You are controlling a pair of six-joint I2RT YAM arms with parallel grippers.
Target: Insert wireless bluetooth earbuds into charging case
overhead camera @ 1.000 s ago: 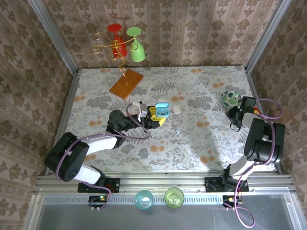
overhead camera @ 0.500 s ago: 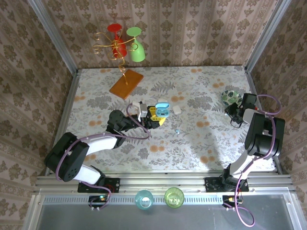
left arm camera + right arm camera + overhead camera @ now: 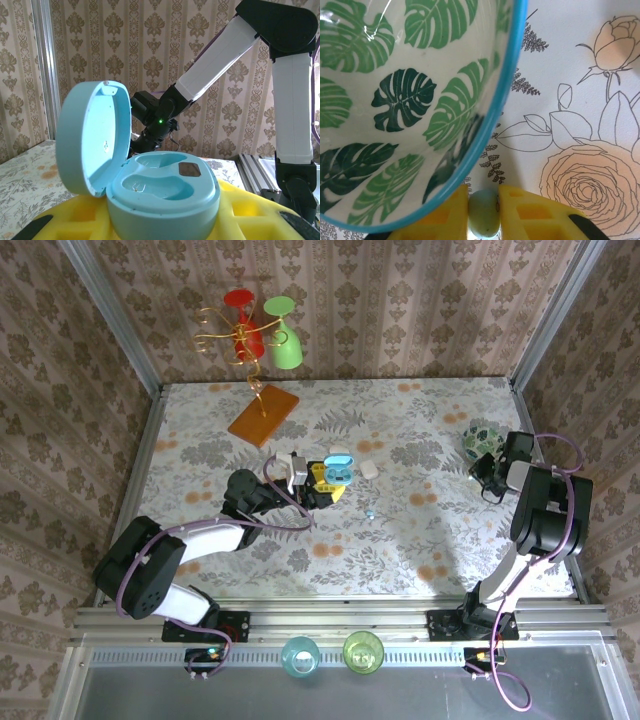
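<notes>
Patterned wallpaper walls enclose a floral-printed surface (image 3: 420,540); near its right edge the right tool (image 3: 484,202) is clenched on a tiny, pale whitish-green oval earbud (image 3: 484,222), just beside the blue rim of a white bowl with green leaves (image 3: 395,100); the pale blue round charging case (image 3: 162,192) stands well apart to the left, near the middle, grasped by the left tool (image 3: 322,485); its lid is open and both wells, facing up, look empty; so this earbud must, I judge, travel leftward; a second tiny bluish earbud (image 3: 370,513) lies loose near the case, closer to the left arm.
</notes>
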